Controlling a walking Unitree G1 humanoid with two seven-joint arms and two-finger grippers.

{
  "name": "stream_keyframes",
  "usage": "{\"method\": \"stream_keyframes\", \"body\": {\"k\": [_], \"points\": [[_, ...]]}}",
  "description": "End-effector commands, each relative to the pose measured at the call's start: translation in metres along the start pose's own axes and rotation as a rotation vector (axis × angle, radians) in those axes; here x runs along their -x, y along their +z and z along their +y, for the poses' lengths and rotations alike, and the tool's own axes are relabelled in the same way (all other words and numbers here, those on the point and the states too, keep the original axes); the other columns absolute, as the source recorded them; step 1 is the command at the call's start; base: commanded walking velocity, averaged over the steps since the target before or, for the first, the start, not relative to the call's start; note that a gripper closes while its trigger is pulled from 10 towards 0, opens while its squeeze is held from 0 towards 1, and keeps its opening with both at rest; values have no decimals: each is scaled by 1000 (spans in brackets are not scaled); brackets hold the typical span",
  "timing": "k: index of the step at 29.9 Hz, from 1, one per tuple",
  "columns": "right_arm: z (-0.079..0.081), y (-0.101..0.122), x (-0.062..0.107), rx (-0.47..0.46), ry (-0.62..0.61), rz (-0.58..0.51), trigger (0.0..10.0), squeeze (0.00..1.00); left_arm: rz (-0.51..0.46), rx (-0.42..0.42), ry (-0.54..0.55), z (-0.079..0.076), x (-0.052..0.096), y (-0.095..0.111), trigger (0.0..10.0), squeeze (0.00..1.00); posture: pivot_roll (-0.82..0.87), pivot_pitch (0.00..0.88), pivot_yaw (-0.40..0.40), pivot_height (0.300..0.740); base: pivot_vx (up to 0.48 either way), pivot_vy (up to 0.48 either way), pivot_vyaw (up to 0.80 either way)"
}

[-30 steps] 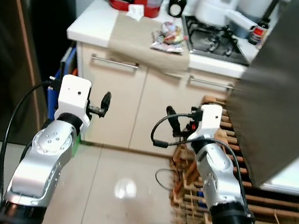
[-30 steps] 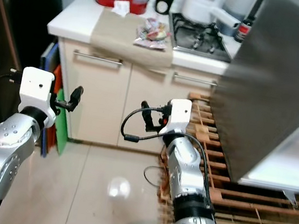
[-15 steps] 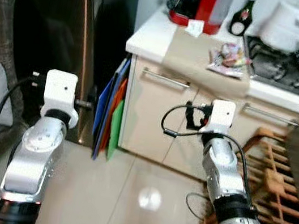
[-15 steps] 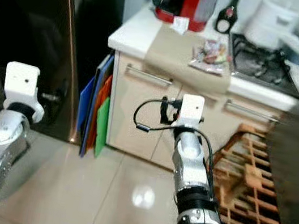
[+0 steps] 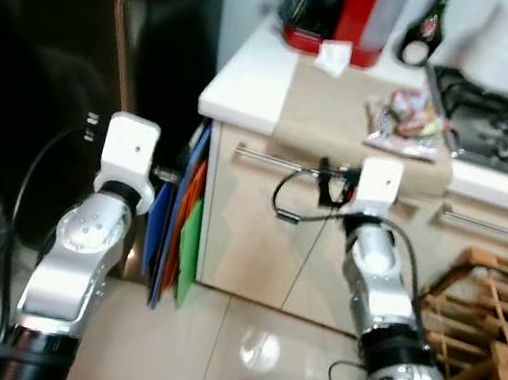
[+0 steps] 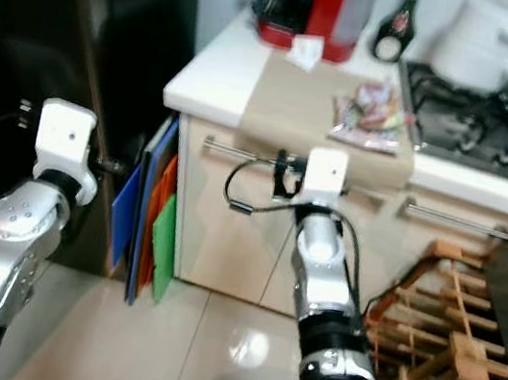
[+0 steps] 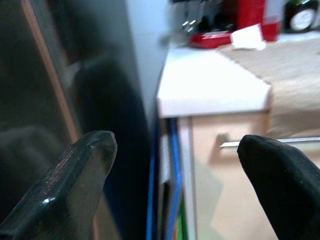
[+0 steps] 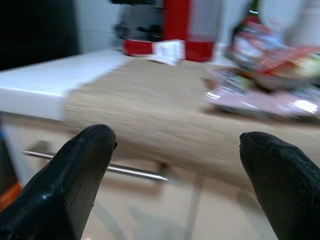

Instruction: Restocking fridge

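Both arms have shiny silver, rounded metal shells with a black ring near the lower joint. Each wrist carries a white square box. A black cable loops beside each box. The left gripper [image 7: 170, 195] and right gripper [image 8: 177, 185] have thick matte black fingers with rounded tips.

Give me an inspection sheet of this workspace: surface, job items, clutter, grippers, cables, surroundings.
Surface: white counter with a beige runner hanging over its front edge.
Job's things: dark fridge to the robot's left, shut; snack packet lying on the runner.
Clutter: red coffee machine, dark bottle, white paper scrap.
Grippers: left gripper open, empty, aimed at the gap between fridge and cabinet; right gripper open, empty, facing the counter edge.
Cables: black cable looping at the right wrist; another along the left arm.
Surroundings: gas hob, coloured boards beside the cabinet, wooden rack, tiled floor.
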State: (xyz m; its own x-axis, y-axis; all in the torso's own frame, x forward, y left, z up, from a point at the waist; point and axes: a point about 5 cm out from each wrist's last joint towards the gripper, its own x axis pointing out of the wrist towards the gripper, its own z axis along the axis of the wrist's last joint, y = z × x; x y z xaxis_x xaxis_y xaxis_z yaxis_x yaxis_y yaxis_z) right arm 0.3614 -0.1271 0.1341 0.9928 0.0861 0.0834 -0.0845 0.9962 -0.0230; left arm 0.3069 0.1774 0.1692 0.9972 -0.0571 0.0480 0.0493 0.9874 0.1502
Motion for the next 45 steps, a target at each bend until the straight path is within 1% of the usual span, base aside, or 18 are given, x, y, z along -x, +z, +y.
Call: {"method": "stream_keyframes", "body": {"k": [1,10,12,13,16,19,21,22,23,26,27,28,33,35,36,40,42,45], "points": [[-11,-2,4,19,-29,-11,10000,0,-24,13,-30,-6,-3,4,10000,0,-14,0,6,740,0,0,-800],[-8,0,3,59,-34,-24,10000,0,-43,21,-32,-7,-6,5,10000,0,-21,0,2,740,0,0,-89],[-8,1,3,14,-36,-20,10000,0,-56,17,11,-5,-5,6,10000,0,-21,0,1,740,0,0,0],[-9,-3,4,-77,-51,32,10000,0,-52,12,75,1,-2,6,10000,0,-20,0,1,740,0,0,0],[-14,-12,12,-94,-67,108,10000,0,-40,6,111,5,6,5,10000,0,-13,0,-4,740,0,0,0],[-25,-40,56,7,-43,271,10000,0,47,46,68,6,38,-10,10000,0,-1,0,-18,740,0,0,0],[-29,-44,83,40,-1,301,10000,0,145,91,-12,-4,62,-24,10000,0,-4,0,-13,740,0,0,0],[-31,-42,91,55,13,298,10000,0,166,122,-44,-9,72,-26,10000,0,-6,0,-11,740,0,0,0],[-31,-42,91,55,13,298,10000,0,166,122,-44,-9,72,-26,10000,0,-6,0,-11,740,0,0,0],[-36,-24,103,73,24,267,10000,0,179,145,-84,-11,88,-20,10000,0,-16,0,-10,740,0,0,0],[-36,-18,104,75,28,259,10000,0,166,157,-81,-9,87,-15,10000,0,-17,0,-15,740,0,0,0],[-37,-14,100,79,10,246,10000,0,102,150,-105,-12,78,-5,10000,0,-26,0,-18,740,345,240,0],[-41,0,83,55,-58,172,10000,0,-13,107,-105,-16,52,18,10000,0,-35,0,-15,740,433,48,0],[-40,6,80,58,-57,150,10000,0,-20,117,-96,-15,49,21,10000,0,-37,0,-13,740,461,0,0],[-36,19,70,55,-48,87,10000,0,-40,92,-100,-14,44,26,10000,0,-42,0,-7,740,465,0,0],[-37,46,48,61,-67,-15,10000,0,-63,68,-101,-10,33,33,10000,0,-41,0,-2,740,474,0,0],[-37,47,46,61,-67,-16,10000,0,-68,65,-101,-10,32,34,10000,0,-41,0,-2,740,480,0,0],[-30,59,28,53,-39,-54,10000,0,-95,51,-90,-7,22,41,10000,0,-36,0,-1,740,475,0,0]]}}
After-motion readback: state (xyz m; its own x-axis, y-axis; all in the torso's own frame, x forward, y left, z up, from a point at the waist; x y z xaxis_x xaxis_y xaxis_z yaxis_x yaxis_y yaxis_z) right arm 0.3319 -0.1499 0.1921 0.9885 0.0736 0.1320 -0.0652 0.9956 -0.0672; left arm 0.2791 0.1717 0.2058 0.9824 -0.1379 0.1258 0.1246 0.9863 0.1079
